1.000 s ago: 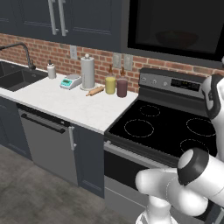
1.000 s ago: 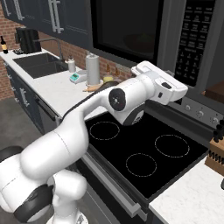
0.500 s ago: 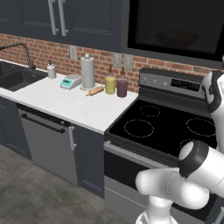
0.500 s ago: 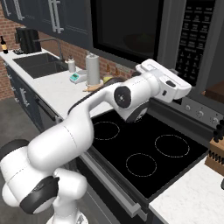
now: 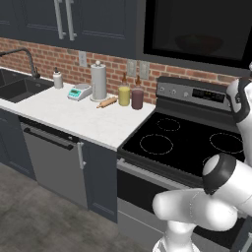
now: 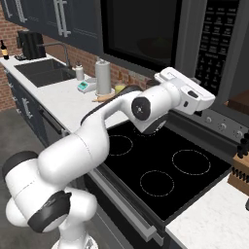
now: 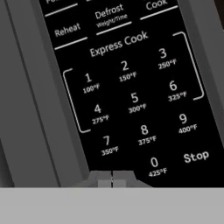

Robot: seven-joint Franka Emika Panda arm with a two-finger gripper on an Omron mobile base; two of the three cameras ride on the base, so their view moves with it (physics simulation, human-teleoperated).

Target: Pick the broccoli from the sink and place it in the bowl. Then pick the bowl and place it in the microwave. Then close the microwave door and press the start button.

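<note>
1 microwave (image 6: 146,39) | 1 sink (image 6: 44,72) | 4 burner rings | jaws together at keypad (image 7: 131,100)

White marble-look countertop (image 5: 74,115) carries a tall white paper-towel roll on a stand (image 5: 99,81), w/ a small teal kitchen scale (image 5: 79,92) just left of it & a wooden rolling pin (image 5: 107,102) at its base. 2 jars stand beside: yellow (image 5: 124,95), dark maroon (image 5: 137,98), poss. candles. Black glass-top stove (image 5: 187,142) shows 4 burner rings. Wooden knife block (image 6: 240,168) at far right.
</note>
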